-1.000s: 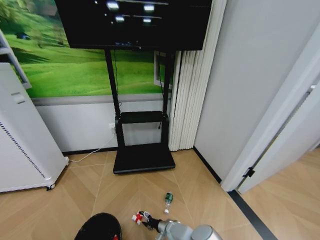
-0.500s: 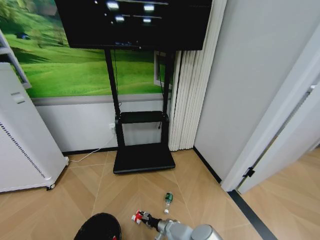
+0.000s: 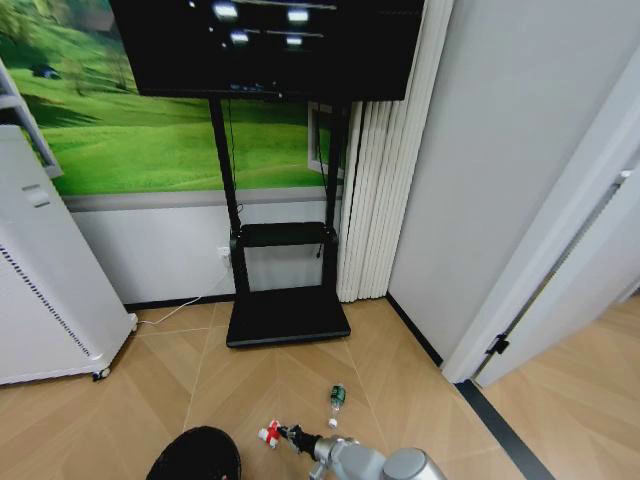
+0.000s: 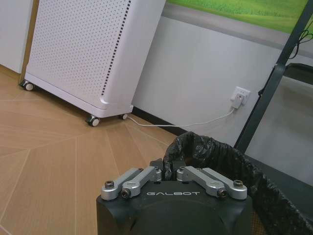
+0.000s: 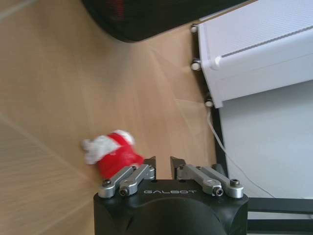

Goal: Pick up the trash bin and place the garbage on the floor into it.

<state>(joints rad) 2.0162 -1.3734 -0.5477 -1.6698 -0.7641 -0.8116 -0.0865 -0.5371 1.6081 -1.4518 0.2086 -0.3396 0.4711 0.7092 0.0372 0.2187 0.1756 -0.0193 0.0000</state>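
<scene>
Wooden flooring in a herringbone pattern is being looked down on, with a grey wall, a green meadow picture and a big black screen on its stand (image 3: 286, 310) behind it. At the left side a white cabinet (image 3: 40, 290) on small wheels is standing against the wall.

Low in the head view, the trash bin (image 3: 195, 455) is being held up by the left gripper (image 4: 173, 169), which is being kept pressed together on the rim and its black bag liner. The bin is probably being carried this way so that it is ready to receive the garbage.

Just to the right of the bin, the right gripper (image 3: 290, 437) is being held just above the floor. Its jaws are nearly together, and a red-and-white wrapper (image 3: 270, 434) is lying beside its tips. In the right wrist view the same wrapper (image 5: 111, 151) is being seen beside one finger, with the dark bin mouth (image 5: 146, 17) further off; the piece is likely still to be gripped for carrying over to the bin.

A small clear bottle with a green label (image 3: 337, 398) is lying on the floor a little beyond the right gripper, apart from it and not yet collected.
</scene>
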